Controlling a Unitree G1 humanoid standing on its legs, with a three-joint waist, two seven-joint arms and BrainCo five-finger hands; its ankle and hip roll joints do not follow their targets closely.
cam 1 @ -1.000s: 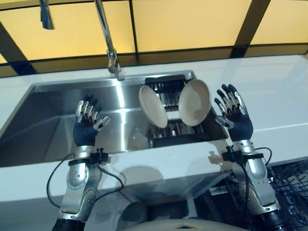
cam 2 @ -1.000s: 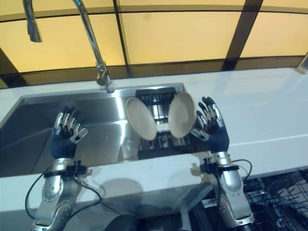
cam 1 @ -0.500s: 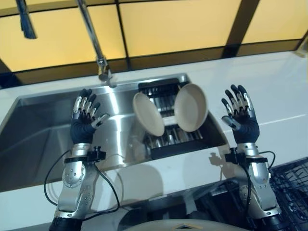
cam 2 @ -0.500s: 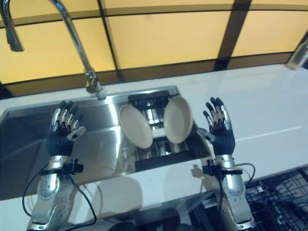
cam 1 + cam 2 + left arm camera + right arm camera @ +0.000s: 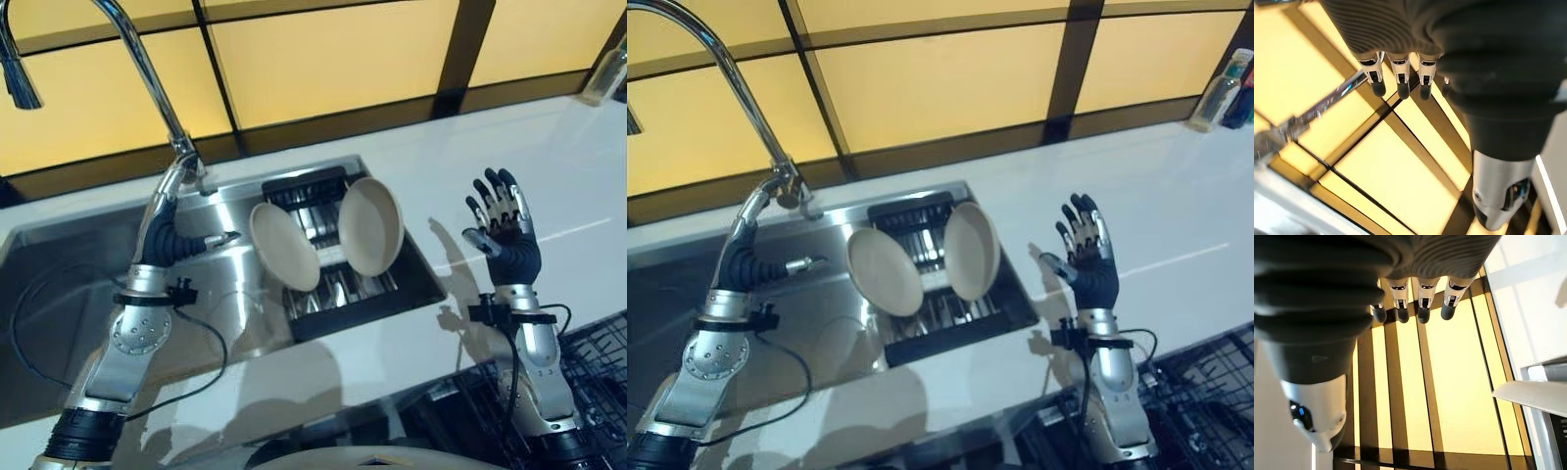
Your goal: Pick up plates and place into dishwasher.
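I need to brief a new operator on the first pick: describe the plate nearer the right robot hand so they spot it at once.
Start at the steel sink. A dark dish rack sits in its right end with two beige plates on edge. The one wanted is the right plate, its face showing almost round; the left plate leans the other way.

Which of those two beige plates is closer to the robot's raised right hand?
The round beige plate standing on the rack's counter side; the other beige plate stands farther from the right hand, toward the sink basin.
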